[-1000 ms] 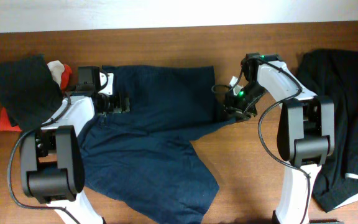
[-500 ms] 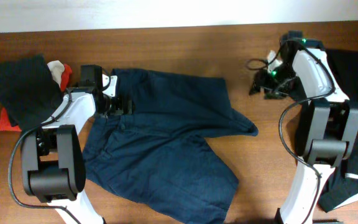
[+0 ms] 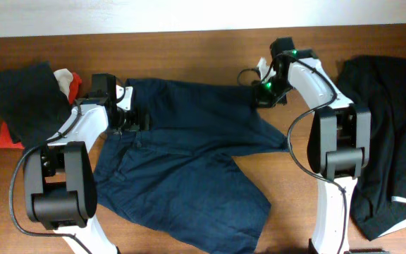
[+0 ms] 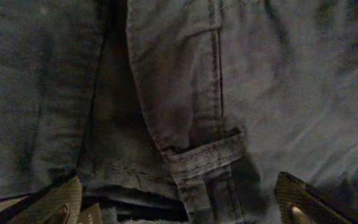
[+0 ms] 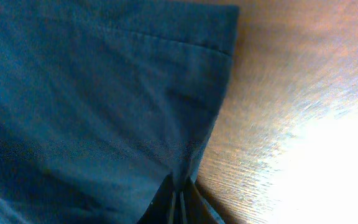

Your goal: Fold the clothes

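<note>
Overhead is evenly lit and sharp. Left wrist view is dim, the shorts (image 4: 260, 93) murky. Right wrist view is blurred, with white glare on the table (image 5: 303, 155) at lower right.

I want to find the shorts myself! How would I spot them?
On the brown wooden table, look in the middle, between the white left arm and right arm. The shorts lie spread wide there. They are dark navy blue with a belt loop; the garment far right and cloth far left are black.

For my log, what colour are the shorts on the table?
Dark navy blue, plain; the shorts show best in the overhead view.
</note>
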`<action>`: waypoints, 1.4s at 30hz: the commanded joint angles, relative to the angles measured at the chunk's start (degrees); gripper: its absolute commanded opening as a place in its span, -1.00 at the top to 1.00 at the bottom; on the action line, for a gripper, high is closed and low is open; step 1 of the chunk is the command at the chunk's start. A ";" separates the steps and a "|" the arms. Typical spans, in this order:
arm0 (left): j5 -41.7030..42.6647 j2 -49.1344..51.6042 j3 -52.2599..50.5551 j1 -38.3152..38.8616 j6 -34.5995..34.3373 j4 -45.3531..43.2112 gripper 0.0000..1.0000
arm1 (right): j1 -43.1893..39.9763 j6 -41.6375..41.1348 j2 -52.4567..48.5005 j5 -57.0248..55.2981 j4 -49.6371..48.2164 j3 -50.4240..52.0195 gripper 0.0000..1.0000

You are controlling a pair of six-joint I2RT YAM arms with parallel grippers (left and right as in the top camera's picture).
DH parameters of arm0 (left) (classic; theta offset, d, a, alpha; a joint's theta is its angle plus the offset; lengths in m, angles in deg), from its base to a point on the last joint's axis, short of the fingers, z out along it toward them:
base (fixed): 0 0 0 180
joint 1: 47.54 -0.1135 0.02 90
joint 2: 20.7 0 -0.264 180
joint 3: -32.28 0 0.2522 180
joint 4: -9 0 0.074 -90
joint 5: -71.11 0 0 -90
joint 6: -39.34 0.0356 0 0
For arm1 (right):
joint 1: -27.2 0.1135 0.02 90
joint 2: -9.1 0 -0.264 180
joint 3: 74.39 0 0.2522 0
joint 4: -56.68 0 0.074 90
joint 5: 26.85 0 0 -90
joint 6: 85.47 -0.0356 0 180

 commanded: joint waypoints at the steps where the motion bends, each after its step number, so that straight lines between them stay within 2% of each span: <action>1: -1.25 3.10 -2.62 -0.70 -0.70 2.38 -0.98 | -0.26 5.25 5.88 3.72 5.57 -15.50 0.92; 2: -1.25 3.10 -2.60 -0.70 -0.70 2.38 -0.98 | 1.46 9.73 6.32 6.62 10.69 -20.72 0.91; 4: -1.22 3.10 -2.62 -0.70 -0.70 2.40 -0.98 | 5.25 13.40 6.29 3.93 15.61 -22.53 -0.34; 5: -1.22 3.10 -2.60 -0.70 -0.70 2.47 -0.99 | 7.52 13.29 5.68 -3.82 16.96 -21.62 -0.16; 6: -1.25 3.10 -2.60 -0.70 -0.70 2.60 -0.98 | 8.44 12.39 5.35 -8.68 17.27 -20.79 -0.11; 8: -1.22 3.10 -2.60 -0.70 -0.70 2.67 -0.98 | 7.17 3.08 5.25 -19.21 14.14 -18.47 -0.10; 10: -1.18 3.10 -2.60 -0.70 -0.70 2.71 -0.98 | 4.00 0.83 5.18 -18.73 11.67 -17.20 -0.22; 13: -0.81 3.10 -2.60 -0.70 -0.70 2.38 -0.98 | 2.10 1.29 5.14 -12.50 12.39 -13.07 -0.26; 15: -0.81 3.10 -2.62 -0.70 -0.70 2.49 -0.98 | 2.10 -1.16 5.14 -12.41 12.07 -5.99 -0.11; 16: -0.81 3.10 -2.60 -0.70 -0.70 2.58 -0.98 | 2.10 -1.92 5.14 -11.17 12.28 -1.57 -0.09; 19: -0.81 3.10 -2.60 -0.68 -0.70 2.29 -0.98 | 2.16 0.02 5.14 -5.66 11.19 8.28 -0.08; 22: -0.81 3.10 -2.60 -0.70 -0.70 1.92 -0.98 | 2.03 0.26 5.14 -5.99 8.20 14.36 -0.09; 23: -0.81 3.10 -2.60 -0.68 -0.70 1.38 -0.98 | 1.79 0.17 5.14 -8.02 4.28 16.96 -0.10; 27: 1.40 3.10 -2.60 0.39 -1.01 -4.98 -0.98 | -4.04 -0.87 5.14 -11.69 -10.69 18.80 -0.16; 28: 2.23 3.10 -2.60 1.53 -4.70 -9.64 -0.98 | -6.60 -0.90 5.14 -11.56 -14.51 17.97 -0.16; 30: 2.23 3.10 -2.60 3.19 -10.69 -16.90 -0.99 | -9.62 -0.85 5.14 -11.63 -16.15 14.32 -0.16; 31: 2.25 3.10 -2.60 4.96 -13.44 -23.63 -0.98 | -10.60 -0.46 5.14 -11.65 -16.02 10.93 -0.16; 32: 2.25 3.10 -2.58 6.14 -13.77 -28.48 -0.96 | -10.86 -0.20 5.14 -11.65 -14.16 6.99 -0.16; 34: 2.89 2.86 -0.22 6.27 -13.73 -25.90 -0.88 | -10.86 -0.20 5.18 -11.65 -4.72 0.00 -0.18; 35: 3.76 1.62 2.64 5.05 -13.07 -17.92 -0.88 | -11.08 -0.22 5.31 -11.65 3.74 -4.74 -0.15; 36: 3.74 0.70 3.67 4.44 -13.05 -13.84 -0.88 | -11.37 -0.26 5.53 -11.65 7.80 -6.45 -0.10; 38: 3.80 -3.08 4.70 2.36 -10.86 0.76 -0.89 | -12.79 -4.79 6.56 -11.63 18.58 -7.76 -0.06; 41: 3.76 -3.34 4.46 2.38 -5.44 9.90 -0.88 | -13.18 -5.42 6.56 -11.65 30.10 -7.63 -0.02; 42: 4.61 -3.34 4.07 2.54 -4.31 11.43 -0.79 | -12.52 -5.42 6.56 -11.87 33.57 -7.56 0.01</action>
